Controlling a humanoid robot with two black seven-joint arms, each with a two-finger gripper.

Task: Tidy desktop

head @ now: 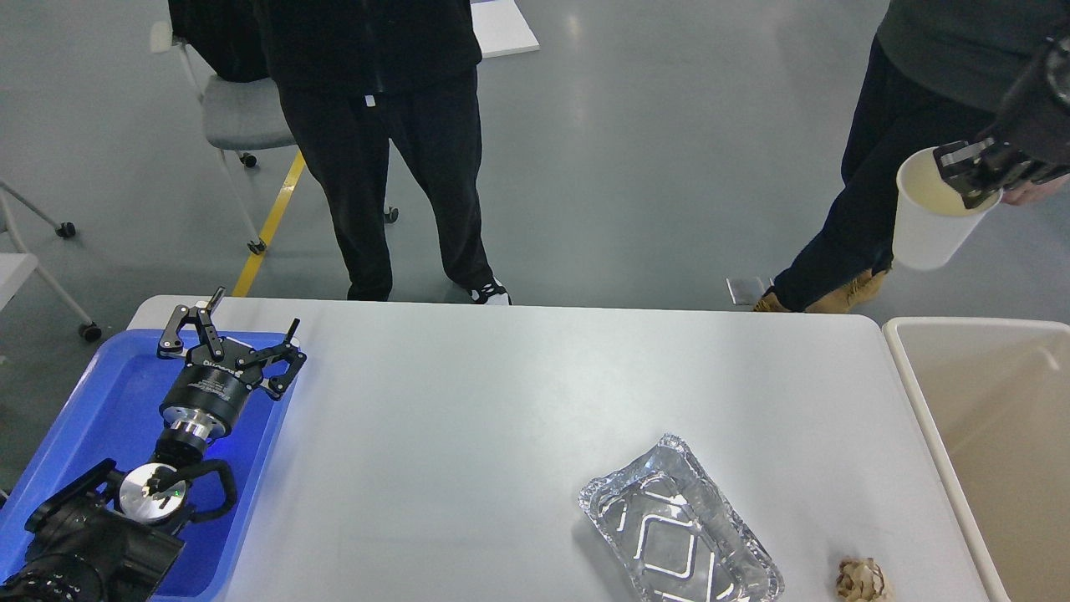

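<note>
The white desktop (501, 401) fills the middle of the head view. A crumpled foil tray (679, 535) lies on it at the front right, and a crumpled brown paper ball (861, 579) lies near the front right edge. My left gripper (242, 330) is open and empty above the far end of the blue tray (100, 410). My right gripper (965, 177) is raised at the upper right, shut on the rim of a white paper cup (928, 226), held in the air beyond the far edge of the beige bin (995, 418).
The blue tray sits at the desktop's left edge, the beige bin at its right edge. Two people stand beyond the far edge, one in black (393, 142) and one at the upper right (903, 125). A wheeled chair (242, 113) stands at the back left.
</note>
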